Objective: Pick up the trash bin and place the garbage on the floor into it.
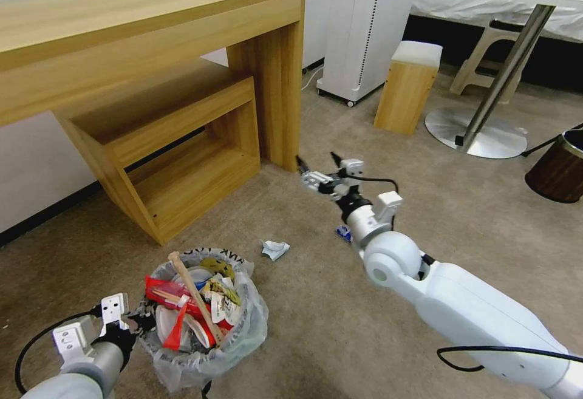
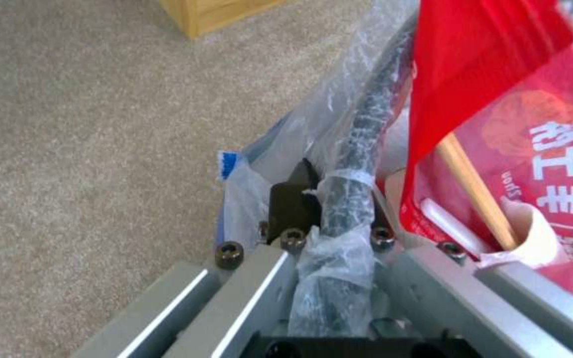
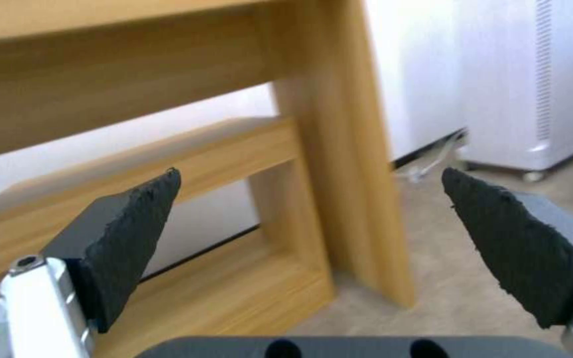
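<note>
Left gripper [image 2: 339, 219]: I have it clamped on the trash bin [image 1: 203, 320] rim, plastic liner pinched between the fingers.
Right gripper [image 3: 310, 233]: fingers spread wide, nothing between them, pointed toward the desk leg [image 1: 276, 95].
Garbage: most sits inside the bin; a crumpled paper [image 1: 274, 248] lies on the carpet behind and to the left of my right fingertips, between them and the bin.
Nearer arm: I judge the right.
Room: open carpet around the paper; desk leg just ahead of the fingers.
</note>
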{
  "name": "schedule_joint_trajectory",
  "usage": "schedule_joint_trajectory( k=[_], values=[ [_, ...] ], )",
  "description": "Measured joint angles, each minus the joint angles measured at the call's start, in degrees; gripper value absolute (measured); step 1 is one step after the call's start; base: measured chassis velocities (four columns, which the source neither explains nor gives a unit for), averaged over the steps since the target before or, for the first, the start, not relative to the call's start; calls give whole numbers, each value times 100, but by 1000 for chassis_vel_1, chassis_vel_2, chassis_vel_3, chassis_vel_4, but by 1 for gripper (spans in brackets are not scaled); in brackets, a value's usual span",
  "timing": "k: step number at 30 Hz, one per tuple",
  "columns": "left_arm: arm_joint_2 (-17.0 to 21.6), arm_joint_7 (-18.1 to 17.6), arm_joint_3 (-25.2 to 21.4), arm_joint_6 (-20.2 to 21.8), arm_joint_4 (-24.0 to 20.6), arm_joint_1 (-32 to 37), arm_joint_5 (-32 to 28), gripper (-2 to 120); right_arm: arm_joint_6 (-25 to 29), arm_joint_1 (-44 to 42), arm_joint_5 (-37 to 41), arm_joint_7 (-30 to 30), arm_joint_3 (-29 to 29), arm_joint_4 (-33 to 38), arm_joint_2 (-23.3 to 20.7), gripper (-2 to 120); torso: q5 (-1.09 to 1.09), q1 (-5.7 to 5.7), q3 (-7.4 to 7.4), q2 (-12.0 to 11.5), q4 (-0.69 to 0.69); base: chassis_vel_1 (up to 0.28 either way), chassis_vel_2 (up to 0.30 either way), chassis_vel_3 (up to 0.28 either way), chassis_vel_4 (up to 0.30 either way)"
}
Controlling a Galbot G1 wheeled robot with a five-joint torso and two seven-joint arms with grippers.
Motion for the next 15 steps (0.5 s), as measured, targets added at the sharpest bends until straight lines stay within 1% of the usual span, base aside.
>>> schedule_joint_trajectory(
  k=[2,3,5,10,13,15],
  values=[
    [10,21,5,3,35,-17,2,1,16,-189,-28,31,219,1,-25,100,-1,0,0,0,-2,0,0,0,0],
    [10,21,5,3,35,-17,2,1,16,-189,-28,31,219,1,-25,100,-1,0,0,0,-2,0,0,0,0],
    [-1,78,-15,2,76,8,36,1,22,-382,-46,4,448,0,-40,100,0,0,0,0,1,0,0,0,0],
    [-9,107,-2,-3,137,-18,76,1,22,-613,-70,-16,686,25,-51,100,-1,0,0,0,1,0,0,0,0],
    [5,181,33,-23,187,-29,119,1,13,-909,-152,1,992,79,-47,100,-1,0,0,0,0,0,0,0,0],
    [11,195,36,-24,190,-20,131,1,9,-995,-176,16,1070,88,-45,100,-1,0,0,0,0,0,0,0,0]
  ],
)
